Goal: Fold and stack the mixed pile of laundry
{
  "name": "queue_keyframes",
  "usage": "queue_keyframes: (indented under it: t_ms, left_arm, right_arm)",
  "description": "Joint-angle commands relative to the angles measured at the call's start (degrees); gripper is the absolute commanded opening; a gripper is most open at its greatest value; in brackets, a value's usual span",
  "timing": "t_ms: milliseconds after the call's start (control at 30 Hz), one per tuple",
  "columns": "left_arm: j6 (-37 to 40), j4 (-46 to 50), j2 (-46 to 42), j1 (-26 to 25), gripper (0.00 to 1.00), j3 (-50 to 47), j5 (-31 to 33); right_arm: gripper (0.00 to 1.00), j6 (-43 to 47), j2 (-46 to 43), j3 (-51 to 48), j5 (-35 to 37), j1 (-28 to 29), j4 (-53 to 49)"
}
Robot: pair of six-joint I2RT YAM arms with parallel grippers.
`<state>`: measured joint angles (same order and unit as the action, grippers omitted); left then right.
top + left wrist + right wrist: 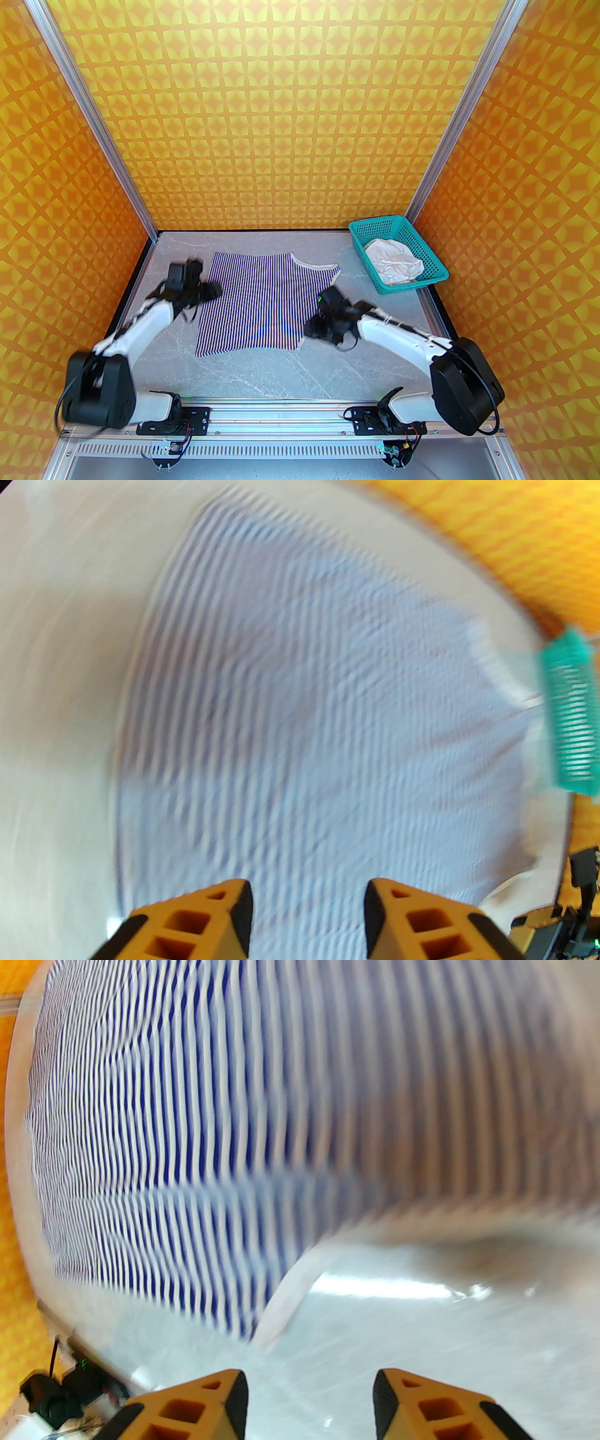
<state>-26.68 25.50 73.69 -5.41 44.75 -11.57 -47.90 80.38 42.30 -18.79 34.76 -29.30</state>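
Top external view has the striped garment [262, 300] spread pretty flat in the middle of the table [328, 370], whitish neck trim toward the far right; the white cloth [393, 265] is balled up in the teal basket [375, 229] at the far right corner, well apart from it. Left gripper [213, 288] sits at the garment's left edge, right gripper [311, 328] by its near right corner; both wrist views are smeared with motion, but each shows the jaws standing partly apart with nothing between them, so neither has hold of anything. My read is we're at the start of a fold on the striped piece, with the white one not yet touched. To do it well I'd come down right on the hem and pinch both layers, not just the top one; lift only enough to clear the table; carry both grabbed points across together so the edges line up; thin knit like this probably drags and bunches if one arm leads. Also watch that trim; it could curl under.
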Motion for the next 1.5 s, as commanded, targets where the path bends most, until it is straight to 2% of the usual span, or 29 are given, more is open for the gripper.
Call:
queue_keyframes:
  t_ms: [0,133,333,933,1233,1467]
  left_arm:
    - [-6.77,10.82,-7.29,1.46,0.55,-5.98,8.79]
    - [-11.12,13.43,-12.43,2.12,0.56,-10.6,9.29]
    - [-13.6,18.97,-15.33,2.86,0.59,-12.56,11.03]
    - [-18.73,18.65,-14.51,2.16,0.63,-16.05,8.52]
    - [-22.24,16.15,-13.7,-0.75,0.58,-18.3,6.63]
    - [-23.69,11.85,-10.76,-3.73,0.47,-17.49,4.82]
  right_arm:
    - [0.49,-16.33,2.01,-4.57,-7.23,1.7,15.63]
    - [0.45,-23.61,3.79,-7.5,-7.24,2.58,21.57]
    - [0.41,-30.98,3.35,-11.08,-5.32,2.99,26.5]
    - [0.13,-35.65,3.64,-12.44,0.33,3.03,27.99]
    - [0.03,-34.92,3.46,-12.55,1.12,3.1,27.43]
    - [0.0,-34.38,4.17,-12.11,1.11,3.21,27.74]
